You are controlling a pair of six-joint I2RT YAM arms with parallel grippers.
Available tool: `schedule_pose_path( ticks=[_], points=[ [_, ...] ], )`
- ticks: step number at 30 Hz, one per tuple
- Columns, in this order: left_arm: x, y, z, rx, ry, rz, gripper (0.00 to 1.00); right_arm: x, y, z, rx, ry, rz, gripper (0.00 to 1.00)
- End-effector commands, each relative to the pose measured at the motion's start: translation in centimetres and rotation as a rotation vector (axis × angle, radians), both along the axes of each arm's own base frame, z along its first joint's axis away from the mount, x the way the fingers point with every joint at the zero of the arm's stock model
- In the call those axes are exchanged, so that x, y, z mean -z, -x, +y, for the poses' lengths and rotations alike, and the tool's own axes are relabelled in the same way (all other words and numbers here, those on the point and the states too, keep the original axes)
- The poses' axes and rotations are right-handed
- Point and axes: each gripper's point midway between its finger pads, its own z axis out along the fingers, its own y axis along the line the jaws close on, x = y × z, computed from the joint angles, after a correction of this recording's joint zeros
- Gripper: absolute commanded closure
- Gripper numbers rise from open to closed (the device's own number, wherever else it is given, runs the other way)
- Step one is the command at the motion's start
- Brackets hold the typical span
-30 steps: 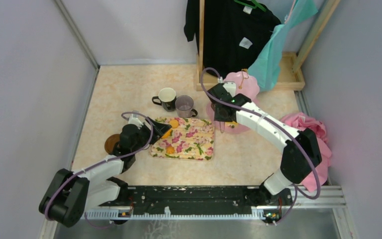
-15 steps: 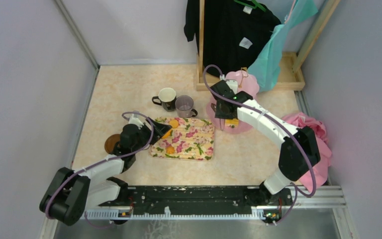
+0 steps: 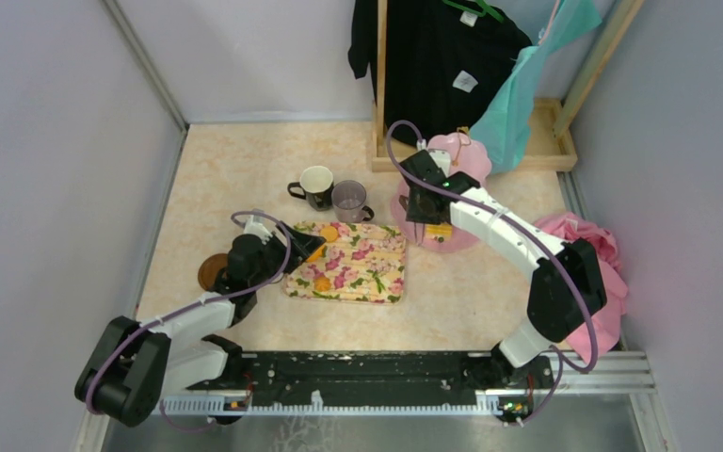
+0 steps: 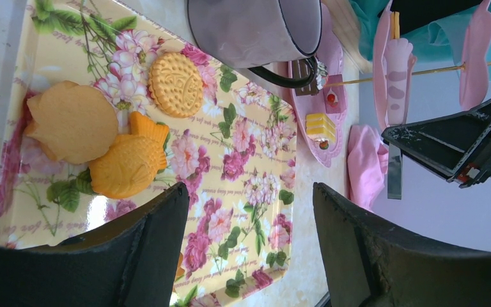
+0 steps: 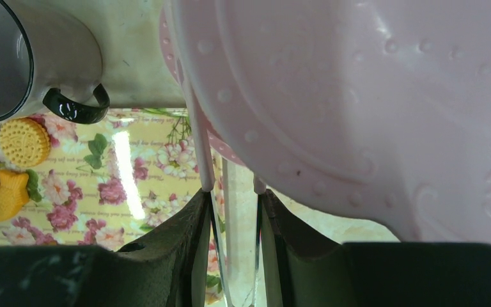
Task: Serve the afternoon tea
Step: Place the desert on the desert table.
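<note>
**Tea service midway: right hand nudged in toward the pink three-tier stand**

From above: puts the right hand slightly farther up and in toward the stand than a second ago, with no visible shift over the last half-second. Finds the left hand unmoved, poised over the left end of the flower-patterned tray. Picks out a yellow cake on the lowest tier, just beside the right hand. Shows the black mug and smoky translucent mug side by side on the table beyond the tray. Shows one round brown coaster bare by the left arm; cannot make out the second.

From the left wrist: shows the left hand spread wide with nothing in it. Ahead on the tray, unserved, finds a round biscuit, a fish-shaped snack, a pale tan snack and the edge of a fourth. Catches a thin translucent tool hanging from the right hand.

From the right wrist: shows the right hand closed narrow on that tool, with the top face of a tier filling the view above.

Reads as settling in at the stand, probably mid-delivery. Leaves four snacks still to carry over and both mugs still off a coaster.
</note>
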Motion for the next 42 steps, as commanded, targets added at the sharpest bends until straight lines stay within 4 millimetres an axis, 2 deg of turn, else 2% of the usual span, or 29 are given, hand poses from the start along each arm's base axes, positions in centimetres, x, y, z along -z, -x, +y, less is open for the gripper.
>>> schedule_pose_path(
  ticks=[1, 7, 19, 34, 42],
  points=[
    [-1.3, -0.7, -0.3, 0.01, 0.007, -0.038, 0.24, -0.9, -0.9, 0.0, 0.016, -0.034, -0.04, 0.69],
    [-1.3, -0.7, -0.3, 0.011, 0.006, -0.037, 0.24, -0.7, -0.7, -0.3, 0.026, -0.033, -0.037, 0.64],
    [-1.5, -0.8, -0.4, 0.016, 0.007, -0.037, 0.24, -0.7, -0.6, -0.6, 0.039, -0.051, -0.041, 0.63],
    [-1.6, -1.0, -0.6, 0.019, 0.004, -0.036, 0.24, -2.4, -0.9, -0.7, 0.052, -0.106, -0.053, 0.63],
    [-1.7, -1.2, -0.7, 0.022, 0.005, -0.032, 0.24, -2.5, -1.3, -0.9, 0.051, -0.125, -0.044, 0.63]
  ],
)
